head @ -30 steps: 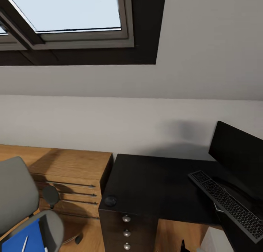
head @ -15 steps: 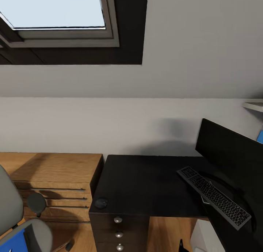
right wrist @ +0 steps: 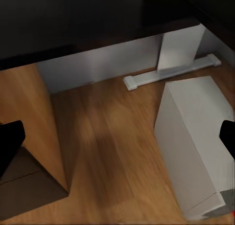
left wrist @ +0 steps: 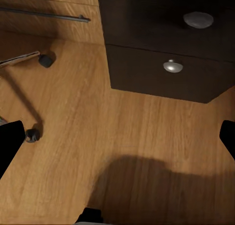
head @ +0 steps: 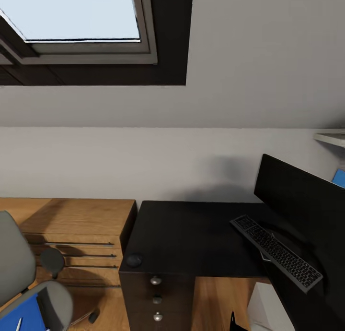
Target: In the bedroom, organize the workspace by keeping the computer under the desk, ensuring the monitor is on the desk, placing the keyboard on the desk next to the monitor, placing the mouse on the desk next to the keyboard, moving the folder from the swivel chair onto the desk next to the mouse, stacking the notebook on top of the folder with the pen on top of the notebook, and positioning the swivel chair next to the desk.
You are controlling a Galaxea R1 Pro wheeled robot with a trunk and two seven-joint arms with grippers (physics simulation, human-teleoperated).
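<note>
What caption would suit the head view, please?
Keyboard and monitor on the black desk, mouse at its corner.

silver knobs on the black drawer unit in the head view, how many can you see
3, in a column down the front of the drawer unit under the desk's left end: top knob, middle knob, bottom knob close to the picture's lower edge. More may lie below the frame.

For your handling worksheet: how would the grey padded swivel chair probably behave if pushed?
The grey padded swivel chair would probably roll easily: black castors rest on smooth wood plank floor. It may also swivel rather than travel straight. The blue folder lying on its seat could slide.
</note>
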